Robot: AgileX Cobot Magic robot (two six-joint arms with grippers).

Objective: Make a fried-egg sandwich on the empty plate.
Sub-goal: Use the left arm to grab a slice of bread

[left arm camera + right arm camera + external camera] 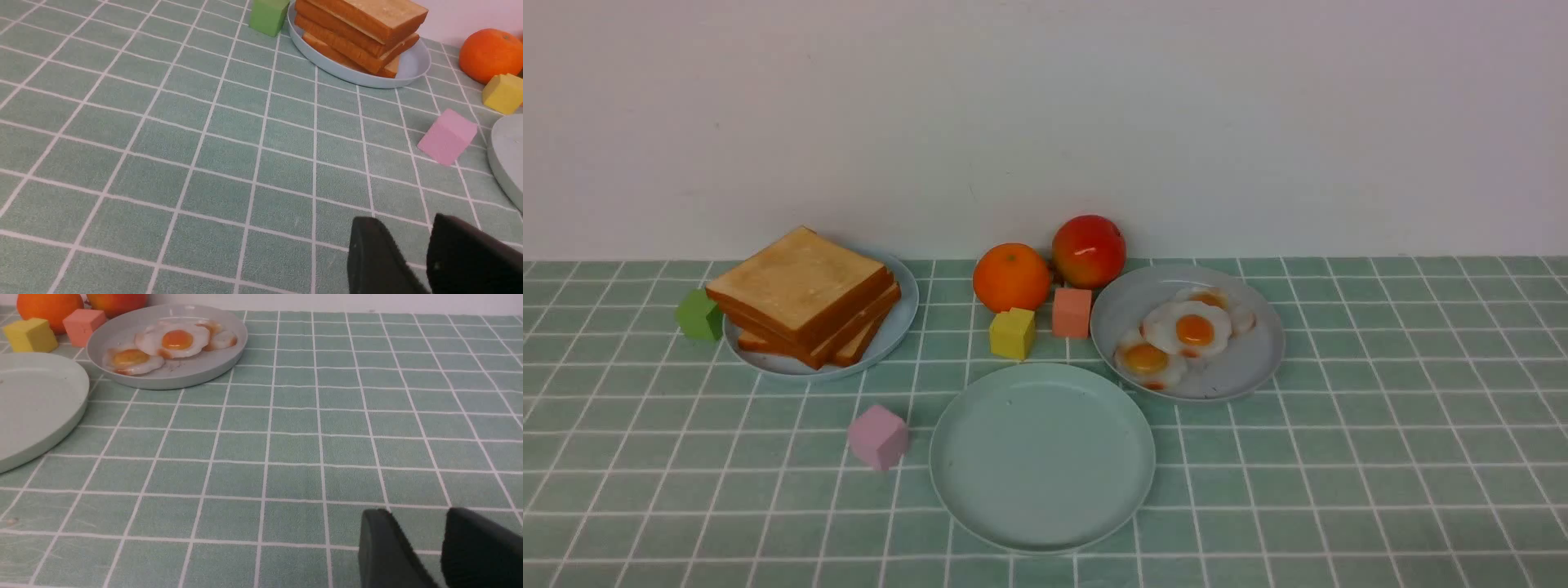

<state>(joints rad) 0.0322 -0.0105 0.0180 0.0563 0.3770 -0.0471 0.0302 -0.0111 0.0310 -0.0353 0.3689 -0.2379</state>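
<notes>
At left, toast slices [800, 286] lie flat, corner rearward.

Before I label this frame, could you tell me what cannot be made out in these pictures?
Left gripper and right gripper: absent from front view; wrist views' bottom edge cuts them, so opening unclear.
Toast stack: lower slices covered, count unsure.
Rear egg: partly under the middle egg.
Empty plate: cut by wrist-view edges.

Orange [1011, 277], maybe apple [1088, 251], four coloured cubes [699, 314] [1012, 332] [1071, 312] [878, 437]
</notes>
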